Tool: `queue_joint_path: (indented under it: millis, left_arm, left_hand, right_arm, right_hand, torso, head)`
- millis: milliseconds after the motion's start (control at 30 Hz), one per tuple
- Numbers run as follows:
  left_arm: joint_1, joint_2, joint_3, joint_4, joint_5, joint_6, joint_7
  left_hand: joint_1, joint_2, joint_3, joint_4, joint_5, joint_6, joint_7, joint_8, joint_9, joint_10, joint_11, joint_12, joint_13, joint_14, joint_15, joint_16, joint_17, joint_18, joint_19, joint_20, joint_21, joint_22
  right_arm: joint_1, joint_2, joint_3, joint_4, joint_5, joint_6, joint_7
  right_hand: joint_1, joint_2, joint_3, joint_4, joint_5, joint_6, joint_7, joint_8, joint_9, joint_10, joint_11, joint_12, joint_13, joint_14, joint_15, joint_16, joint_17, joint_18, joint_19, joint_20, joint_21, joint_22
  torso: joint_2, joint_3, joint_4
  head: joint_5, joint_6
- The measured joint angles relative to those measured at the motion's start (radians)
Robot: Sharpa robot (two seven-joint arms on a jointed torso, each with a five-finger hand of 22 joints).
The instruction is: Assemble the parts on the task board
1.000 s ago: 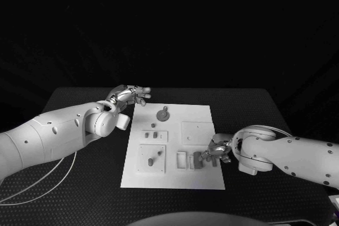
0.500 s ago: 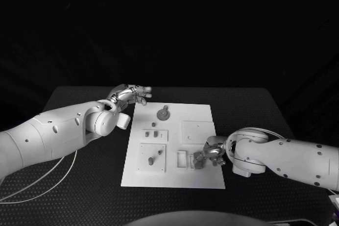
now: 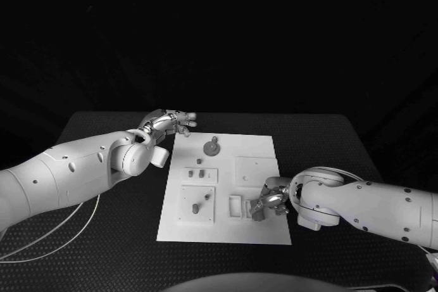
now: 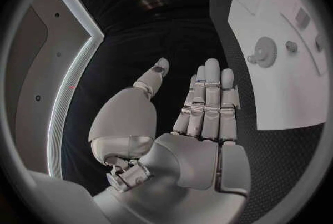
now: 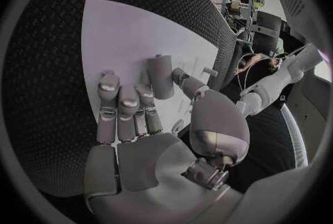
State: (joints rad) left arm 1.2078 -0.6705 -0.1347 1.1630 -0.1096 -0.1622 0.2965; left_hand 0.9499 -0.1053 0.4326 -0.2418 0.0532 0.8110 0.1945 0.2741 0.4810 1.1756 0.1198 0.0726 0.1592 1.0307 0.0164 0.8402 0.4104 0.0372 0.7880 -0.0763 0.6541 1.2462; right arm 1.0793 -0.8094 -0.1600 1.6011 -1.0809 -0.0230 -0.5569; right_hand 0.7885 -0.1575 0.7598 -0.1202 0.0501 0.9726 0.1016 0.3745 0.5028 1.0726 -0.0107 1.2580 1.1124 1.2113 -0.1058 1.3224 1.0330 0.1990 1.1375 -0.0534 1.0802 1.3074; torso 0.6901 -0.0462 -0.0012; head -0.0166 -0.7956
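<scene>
One part [image 5: 160,75] pinched in right hand [image 5: 149,124], over task board [image 5: 132,35].

The right hand [image 3: 270,201] covers the near right portion of the task board [image 3: 256,235] in the head view, so the parts beneath its fingers [image 5: 119,103] cannot be made out there. In the right wrist view a cylindrical part [image 5: 161,75] stands at the fingertips; whether it is gripped or only touched cannot be told. The small parts in the left-hand blocks [image 3: 196,174] are too small to identify by shape.
</scene>
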Motion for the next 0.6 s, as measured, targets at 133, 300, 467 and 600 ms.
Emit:
queue_joint_path:
  millis: [133, 300, 467, 600]
  left_arm:
    - [0.000, 0.000, 0.000, 0.000, 0.000, 0.001, 0.000]
    - [0.000, -0.002, 0.000, 0.000, 0.000, 0.002, -0.002]
    - [0.000, -0.003, 0.000, -0.001, 0.000, 0.002, -0.003]
    - [0.000, -0.004, 0.000, -0.001, 0.000, 0.003, -0.004]
  left_hand:
    - [0.000, 0.000, 0.000, 0.000, 0.000, -0.003, -0.003, 0.000, 0.000, 0.000, 0.000, 0.000, 0.000, 0.000, 0.000, 0.000, 0.000, 0.000, 0.000, 0.000, 0.000, 0.000]
    - [0.000, 0.000, 0.000, 0.000, 0.000, -0.003, -0.003, 0.000, 0.000, 0.000, 0.000, 0.000, 0.000, 0.000, 0.000, 0.000, 0.001, -0.002, 0.000, 0.000, 0.000, 0.000]
    - [-0.003, 0.003, 0.000, 0.000, 0.000, -0.003, -0.003, 0.000, 0.000, 0.000, 0.000, 0.000, 0.000, 0.000, 0.000, 0.000, 0.001, -0.007, 0.000, 0.000, 0.000, 0.000]
    - [-0.004, 0.004, 0.000, 0.000, 0.000, -0.003, -0.003, 0.000, 0.000, 0.000, 0.000, 0.000, 0.000, 0.000, 0.000, -0.001, 0.001, -0.007, 0.000, 0.000, 0.000, 0.000]
  right_arm:
    - [-0.001, -0.003, -0.001, 0.002, 0.012, -0.011, -0.001]
    - [-0.001, -0.022, 0.000, 0.013, 0.026, -0.024, -0.001]
    - [0.016, -0.046, -0.004, 0.027, 0.051, -0.034, -0.007]
    - [0.049, -0.054, -0.002, 0.048, 0.084, -0.038, -0.011]
  right_hand:
    - [-0.002, 0.003, 0.019, -0.020, -0.001, 0.007, -0.003, 0.005, 0.008, 0.007, 0.000, -0.001, 0.010, 0.002, -0.001, -0.003, 0.005, 0.000, 0.004, 0.003, 0.007, 0.000]
    - [-0.015, 0.016, 0.028, -0.040, -0.001, 0.016, -0.007, 0.002, 0.007, 0.020, -0.002, -0.001, 0.019, 0.007, -0.003, -0.007, 0.008, 0.000, 0.004, 0.003, 0.010, 0.000]
    - [-0.021, 0.022, 0.032, -0.044, 0.001, 0.021, -0.007, 0.003, 0.007, 0.027, -0.002, -0.005, 0.023, 0.007, -0.003, -0.007, 0.011, 0.000, 0.007, 0.007, 0.012, 0.000]
    - [-0.026, 0.028, 0.030, -0.047, 0.005, 0.026, -0.008, 0.003, 0.007, 0.032, -0.005, -0.005, 0.027, 0.013, -0.005, -0.012, 0.013, 0.000, 0.007, 0.007, 0.012, 0.000]
  torso:
    - [0.000, 0.0000, -0.0005]
    - [0.000, -0.0001, -0.0005]
    - [0.000, -0.0001, -0.0005]
    - [0.000, -0.0005, -0.0007]
  head:
    - [0.001, 0.000]
    - [0.001, 0.001]
    - [0.002, 0.000]
    - [0.003, 0.000]
